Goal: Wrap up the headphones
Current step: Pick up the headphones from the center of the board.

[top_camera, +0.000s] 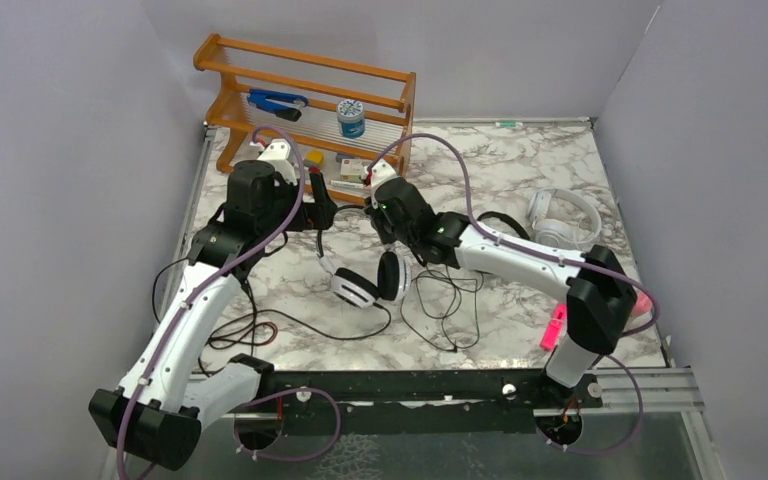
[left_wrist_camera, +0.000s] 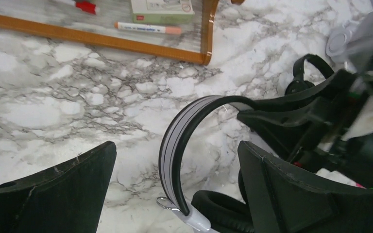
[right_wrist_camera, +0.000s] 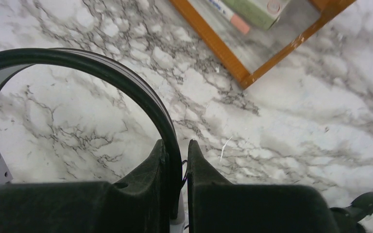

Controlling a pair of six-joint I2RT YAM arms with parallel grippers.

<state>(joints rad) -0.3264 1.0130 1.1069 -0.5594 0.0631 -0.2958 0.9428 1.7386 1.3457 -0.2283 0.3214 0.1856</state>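
No writing can be read. The pale green box [left_wrist_camera: 161, 10] in the wooden rack [left_wrist_camera: 92, 39] carries small print and a round mark. The marker [left_wrist_camera: 145, 28] beside it has a line of blue print, and the jar [top_camera: 351, 118] has a blue label, all too small or blurred.

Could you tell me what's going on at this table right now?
The right end effector is shut on the headband of the white headphones with black ear pads, near the wooden rack. The left end effector hovers open beside the same headband. The black cord lies loose on the marble table, so no wrapping is done yet. The all-white headphones sit untouched at the far right.
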